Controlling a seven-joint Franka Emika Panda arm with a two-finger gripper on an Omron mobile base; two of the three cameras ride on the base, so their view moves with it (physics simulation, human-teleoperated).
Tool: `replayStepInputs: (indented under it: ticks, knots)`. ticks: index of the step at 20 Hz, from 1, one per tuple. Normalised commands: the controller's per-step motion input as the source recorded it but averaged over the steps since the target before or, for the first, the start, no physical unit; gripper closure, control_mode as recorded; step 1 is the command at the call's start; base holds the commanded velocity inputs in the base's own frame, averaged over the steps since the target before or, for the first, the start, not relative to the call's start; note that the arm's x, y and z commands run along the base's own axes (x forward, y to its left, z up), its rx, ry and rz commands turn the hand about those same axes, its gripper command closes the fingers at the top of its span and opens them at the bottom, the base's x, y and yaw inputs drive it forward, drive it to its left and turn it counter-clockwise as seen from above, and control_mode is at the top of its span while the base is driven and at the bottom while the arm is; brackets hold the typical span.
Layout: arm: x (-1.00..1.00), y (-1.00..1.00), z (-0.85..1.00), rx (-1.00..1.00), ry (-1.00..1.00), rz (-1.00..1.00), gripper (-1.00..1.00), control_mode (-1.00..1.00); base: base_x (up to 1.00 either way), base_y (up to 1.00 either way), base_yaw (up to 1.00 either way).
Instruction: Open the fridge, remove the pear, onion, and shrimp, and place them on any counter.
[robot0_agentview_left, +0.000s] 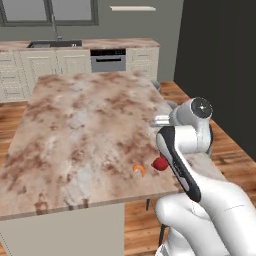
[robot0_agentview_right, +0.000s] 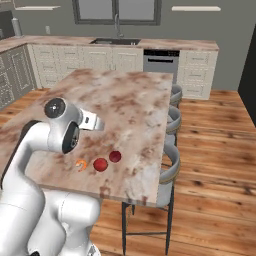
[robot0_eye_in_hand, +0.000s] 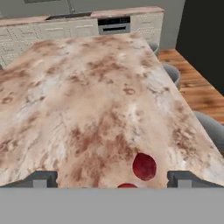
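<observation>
The counter (robot0_agentview_left: 85, 115) (robot0_agentview_right: 130, 100) (robot0_eye_in_hand: 87, 96) is a beige island top with brown-red marbling. Three things lie near its front edge. The shrimp (robot0_agentview_left: 139, 170) (robot0_agentview_right: 81, 164) is a tiny orange curl. Beside it sits a bright red rounded piece, the pear (robot0_agentview_left: 160, 163) (robot0_agentview_right: 100, 164) (robot0_eye_in_hand: 127, 185). The dark-red onion (robot0_agentview_right: 115, 156) (robot0_eye_in_hand: 144, 166) rests just past it. My gripper (robot0_eye_in_hand: 112, 179) hovers open above the counter, short of these pieces. Its fingertips (robot0_eye_in_hand: 41, 179) stand wide apart with nothing held. My arm hides the onion in the left base view. The fridge is out of view.
Grey bar stools (robot0_agentview_right: 172, 120) (robot0_eye_in_hand: 173, 74) line the island's right side over a wood floor. A far white-cabinet counter with a sink (robot0_agentview_right: 117, 41) and a dishwasher (robot0_agentview_right: 161, 60) runs along the back wall. A tall dark panel (robot0_agentview_left: 220, 65) stands to the right.
</observation>
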Motion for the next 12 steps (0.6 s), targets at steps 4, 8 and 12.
replayStepInputs:
  ticks: [4,8,12]
  knots:
    - [-0.59,0.23,1.00,0.01,-0.26,0.00,-1.00,-1.00,0.00,0.00,0.00]
    - [-0.57,0.16,1.00,0.02,-0.20,0.01,-1.00,-1.00,0.00,0.00,0.00]
    - [-0.23,0.09,0.87,0.07,-0.04,0.04,-1.00,-1.00,0.00,0.00,0.00]
